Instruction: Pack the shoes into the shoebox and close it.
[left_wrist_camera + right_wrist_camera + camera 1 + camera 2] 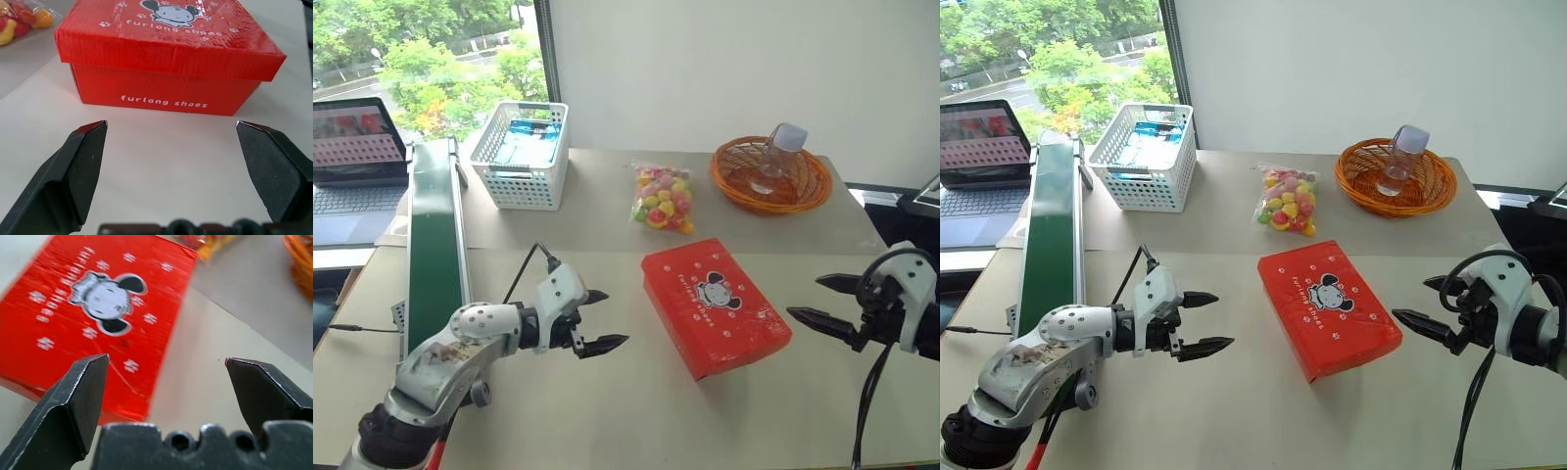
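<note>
Head views, box: the shoebox (716,305) is lying shut on the table (607,411), lid down flat, mouse picture facing up, between the two arms.
Head views, left arm: the left gripper (597,320) is hovering just beside the box's left end, fingers spread apart, holding nothing.
Head views, right arm: the right gripper (829,304) is hanging near the box's right end, fingers likewise apart and empty.
Head views, surroundings: a candy bag (662,196), a white lattice basket (521,154) and an orange wicker basket (771,174) are sitting farther back, well apart from the box.
Left wrist view: the open fingers (80,166) are framing the box's lettered side wall without touching it; the lid edge is overlapping the wall evenly.
Right wrist view: the spread fingers (78,396) are pointing over the lid's corner, clear of it.
Shoes: likely inside the closed box; I cannot tell.
Risk: an open finger swinging inward may be nudging the light box askew or catching the lid lip and lifting it.
</note>
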Robot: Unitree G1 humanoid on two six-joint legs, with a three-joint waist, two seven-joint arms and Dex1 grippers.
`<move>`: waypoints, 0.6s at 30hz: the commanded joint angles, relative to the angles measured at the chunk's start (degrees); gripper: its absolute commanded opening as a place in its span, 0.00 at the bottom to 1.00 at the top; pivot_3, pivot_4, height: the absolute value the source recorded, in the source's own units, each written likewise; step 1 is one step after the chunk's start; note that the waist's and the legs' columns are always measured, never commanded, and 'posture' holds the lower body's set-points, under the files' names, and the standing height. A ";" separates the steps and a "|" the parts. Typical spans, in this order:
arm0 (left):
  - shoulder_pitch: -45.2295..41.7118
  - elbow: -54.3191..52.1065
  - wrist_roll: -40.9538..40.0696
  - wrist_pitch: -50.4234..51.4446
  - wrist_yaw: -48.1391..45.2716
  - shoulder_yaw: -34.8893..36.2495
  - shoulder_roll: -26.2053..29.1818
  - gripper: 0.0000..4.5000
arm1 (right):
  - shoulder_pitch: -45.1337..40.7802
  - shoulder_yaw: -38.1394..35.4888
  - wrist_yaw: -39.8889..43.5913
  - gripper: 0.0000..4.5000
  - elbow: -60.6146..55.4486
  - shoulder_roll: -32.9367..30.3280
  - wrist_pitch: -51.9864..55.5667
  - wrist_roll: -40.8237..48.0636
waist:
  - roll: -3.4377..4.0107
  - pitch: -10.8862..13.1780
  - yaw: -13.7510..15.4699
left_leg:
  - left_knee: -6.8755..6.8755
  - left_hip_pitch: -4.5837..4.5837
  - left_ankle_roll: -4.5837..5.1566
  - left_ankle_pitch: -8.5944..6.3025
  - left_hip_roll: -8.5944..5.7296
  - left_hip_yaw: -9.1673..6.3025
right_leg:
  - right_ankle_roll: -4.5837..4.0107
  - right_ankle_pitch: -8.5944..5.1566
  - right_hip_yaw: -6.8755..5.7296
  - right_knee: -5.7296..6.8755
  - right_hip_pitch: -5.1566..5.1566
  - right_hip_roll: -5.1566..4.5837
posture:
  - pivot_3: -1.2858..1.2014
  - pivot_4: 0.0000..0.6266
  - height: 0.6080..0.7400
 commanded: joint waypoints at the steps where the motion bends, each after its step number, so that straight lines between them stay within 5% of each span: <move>1: 2.61 0.68 4.86 -6.45 1.56 -2.40 -0.86 1.00 | -3.10 -2.48 0.84 1.00 4.42 1.86 -5.38 1.59 | 0.00 0.00 -0.17 | 0.00 0.01 0.00 0.00 0.00 0.01 | 0.00 0.00 0.01 0.00 0.00 0.00 | 0.52 0.24 1.00; 9: 6.30 7.59 15.67 -20.11 8.38 -5.73 -7.31 1.00 | 1.42 0.71 -0.13 1.00 10.32 9.29 -16.86 -2.58 | 0.04 -0.05 0.32 | -0.04 0.01 0.00 0.00 -0.03 -0.03 | 0.00 0.01 -0.04 -0.05 0.04 -0.02 | 0.52 0.24 1.00; 18: 9.15 14.67 19.09 -29.02 11.03 -5.83 -13.54 1.00 | 4.33 3.12 -6.20 1.00 16.62 20.20 -26.11 -4.76 | 0.53 -0.33 -0.20 | -0.05 0.07 0.00 0.00 0.02 0.07 | -0.04 0.02 0.03 0.02 0.02 -0.03 | 0.52 0.24 1.00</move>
